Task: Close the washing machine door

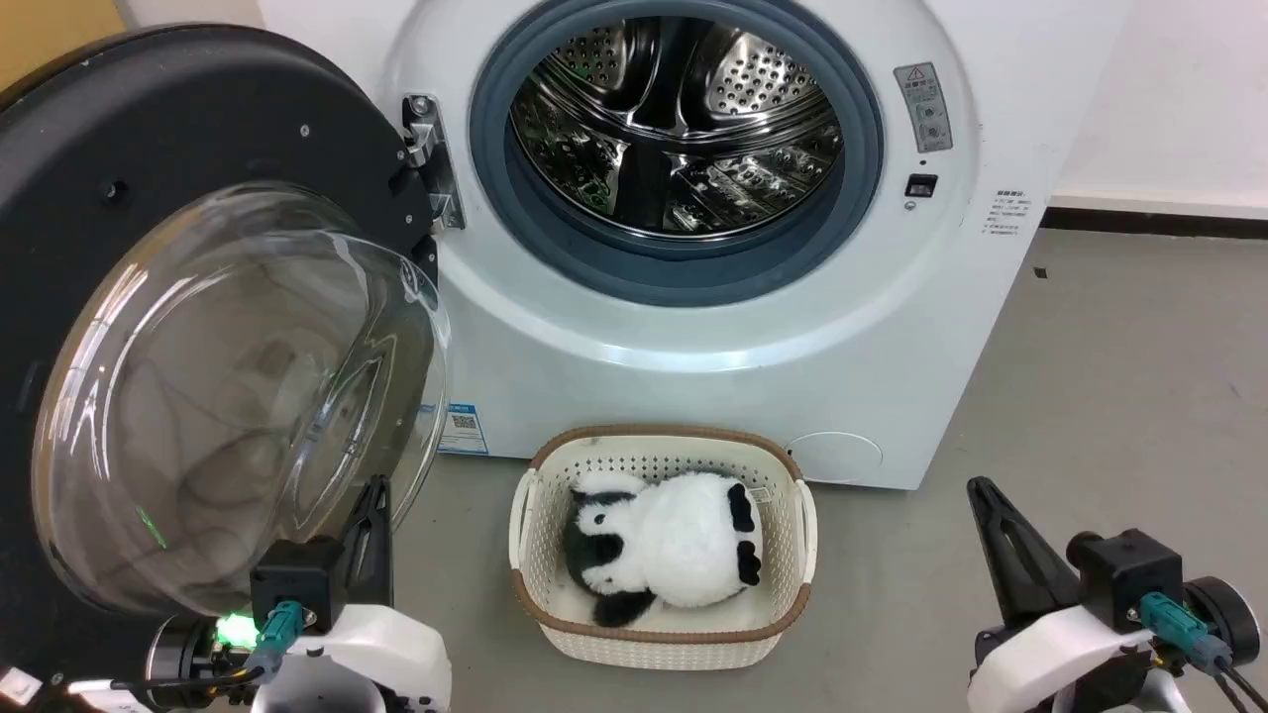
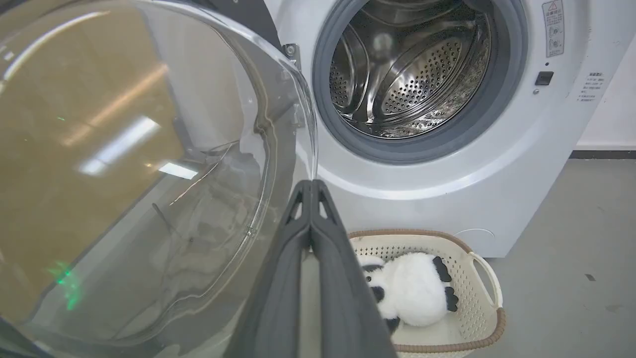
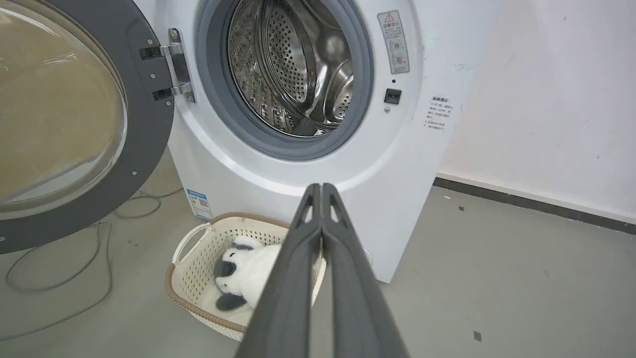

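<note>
Head view: the washing machine door [image 1: 168, 129] stands swung open, above and just ahead of the left pincer [image 1: 376, 490]. The frame cuts off the door's left and bottom edges. The left pincer has its fingers pressed together and grips nothing. Its tips overlap the lower edge of the door's glass bowl; can't tell if they touch. The right pincer [image 1: 979, 487] is also fully closed and empty, well right of the door. The washing machine [image 1: 693, 337] sits ahead between both pincers, its top cut off. The blue sticker [image 1: 463, 428] has a QR code and is partly hidden behind the glass. The grey warning label [image 1: 923, 107] shows a triangle; its print is too small to read.

Left wrist view: the closed fingers rise with the glass bowl just to their left. Reflections blur what's behind the glass. The basket [image 2: 489, 328] with the panda plush [image 2: 412, 288] lies just right of the fingers, partly hidden by them.

Right wrist view: the fingers are closed and hold nothing. The door is up-left of them, cut off at the left. The hinge [image 3: 174, 64] is visible. A cable [image 3: 59, 278] lies on the floor below the door. The side label text is unreadable.
</note>
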Robot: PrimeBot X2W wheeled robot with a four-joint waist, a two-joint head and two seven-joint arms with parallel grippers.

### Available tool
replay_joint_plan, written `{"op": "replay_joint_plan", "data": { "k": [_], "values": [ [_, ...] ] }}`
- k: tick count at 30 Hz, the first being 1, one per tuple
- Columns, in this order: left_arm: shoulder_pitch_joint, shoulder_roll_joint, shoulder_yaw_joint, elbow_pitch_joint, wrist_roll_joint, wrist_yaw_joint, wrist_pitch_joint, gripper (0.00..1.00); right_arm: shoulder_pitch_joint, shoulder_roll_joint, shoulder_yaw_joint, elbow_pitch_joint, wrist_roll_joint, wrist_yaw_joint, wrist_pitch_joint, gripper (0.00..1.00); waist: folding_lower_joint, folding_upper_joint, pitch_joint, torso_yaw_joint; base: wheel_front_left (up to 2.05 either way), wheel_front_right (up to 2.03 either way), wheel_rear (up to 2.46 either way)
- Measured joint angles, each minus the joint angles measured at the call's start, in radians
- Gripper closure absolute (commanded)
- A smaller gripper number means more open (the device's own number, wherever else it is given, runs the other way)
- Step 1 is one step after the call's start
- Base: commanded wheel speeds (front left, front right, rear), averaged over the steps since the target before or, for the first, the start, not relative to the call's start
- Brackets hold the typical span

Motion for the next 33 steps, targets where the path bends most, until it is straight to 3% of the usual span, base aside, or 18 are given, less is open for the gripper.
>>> {"op": "replay_joint_plan", "data": {
  "k": [17,18,28,29,30,33],
  "values": [
    [0.000,0.000,0.000,0.001,0.000,0.001,0.000,1.00,0.000,0.000,0.000,0.000,0.001,0.000,0.000,1.00,0.0000,0.0000,0.000,0.000,0.00,0.00,0.00],
    [0.000,0.000,-0.001,0.001,0.000,0.001,0.000,0.00,0.000,0.000,0.000,0.000,0.001,0.000,0.000,0.00,0.0000,0.0000,0.000,0.000,0.00,0.00,0.00],
    [0.000,0.000,-0.012,0.001,0.000,0.020,-0.011,0.00,0.000,0.000,-0.018,0.000,0.012,0.000,-0.011,0.00,0.0000,0.0000,0.003,0.000,0.00,0.00,0.00],
    [0.000,0.000,-0.014,0.002,0.000,0.022,-0.012,0.59,0.000,0.000,-0.020,0.000,0.013,0.000,-0.012,0.00,0.0000,0.0000,0.003,0.000,0.00,0.00,0.00],
    [0.000,0.000,-0.015,0.002,0.000,0.025,-0.016,1.00,0.000,0.000,-0.022,0.001,0.017,0.000,-0.016,0.00,0.0000,0.0000,0.004,0.000,0.00,0.00,0.00],
    [-0.001,0.000,-0.019,0.003,-0.002,0.028,-0.020,1.00,0.000,0.000,-0.029,0.000,0.023,0.000,-0.021,0.00,0.0000,0.0000,0.005,0.002,0.00,0.00,0.00]
  ]
}}
